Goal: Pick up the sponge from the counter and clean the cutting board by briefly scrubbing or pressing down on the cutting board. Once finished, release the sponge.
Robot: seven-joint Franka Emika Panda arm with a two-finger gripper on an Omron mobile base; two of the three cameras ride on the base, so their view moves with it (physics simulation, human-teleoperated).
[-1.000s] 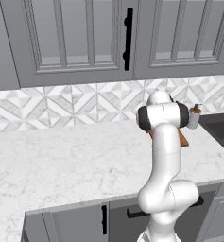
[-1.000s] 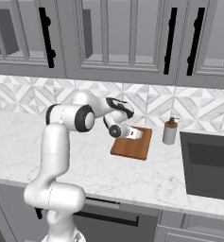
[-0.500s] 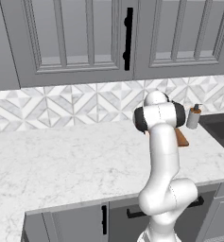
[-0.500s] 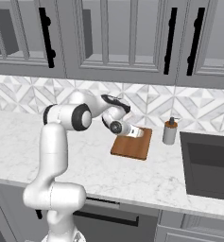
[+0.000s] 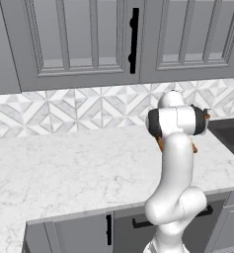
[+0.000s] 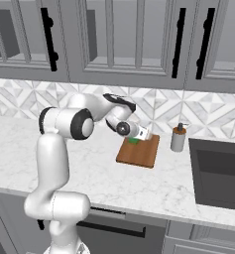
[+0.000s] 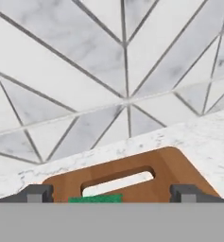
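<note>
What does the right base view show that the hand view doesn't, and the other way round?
Right base view: the whole arm, its tool over the far end of the cutting board, plus the soap dispenser, the sink and the upper cabinets.
Hand view: the board's handle slot up close, with the dark finger tips set wide apart on either side of it.
Shared: the cutting board, a strip of the green sponge, the white counter and the tile backsplash.
</note>
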